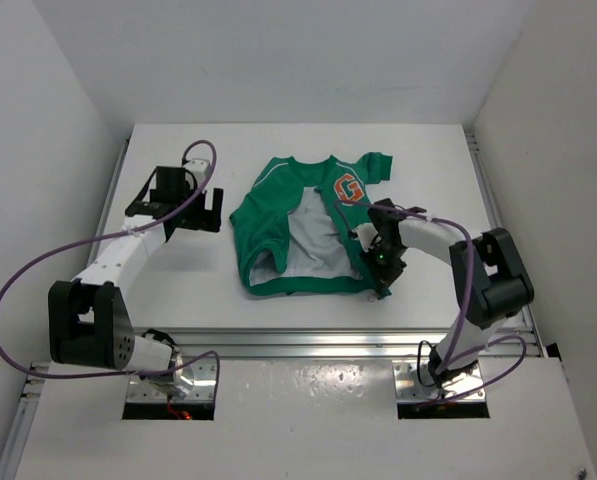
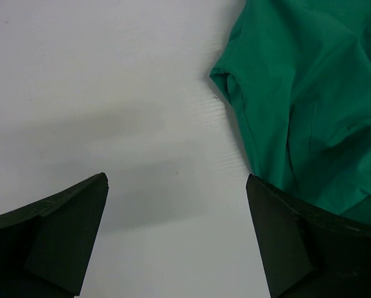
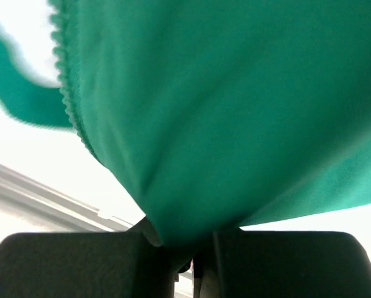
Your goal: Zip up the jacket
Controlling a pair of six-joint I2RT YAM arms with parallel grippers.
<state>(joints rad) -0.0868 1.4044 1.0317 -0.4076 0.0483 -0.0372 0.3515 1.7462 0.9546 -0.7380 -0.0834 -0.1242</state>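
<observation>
The green jacket (image 1: 288, 215) lies unzipped in the middle of the table, pale grey lining showing and an orange "G" (image 1: 349, 188) on its right chest. My right gripper (image 1: 380, 268) is at the jacket's lower right front corner and is shut on the fabric. In the right wrist view green cloth (image 3: 222, 112) fills the frame and runs down between the closed fingers (image 3: 98, 264). My left gripper (image 1: 203, 208) hovers open over bare table to the left of the jacket. The left wrist view shows a green sleeve (image 2: 309, 105) past its right finger (image 2: 309, 242).
White walls enclose the table on three sides. A metal rail (image 1: 308, 342) runs along the near edge by the arm bases. Purple cables (image 1: 38, 262) loop beside both arms.
</observation>
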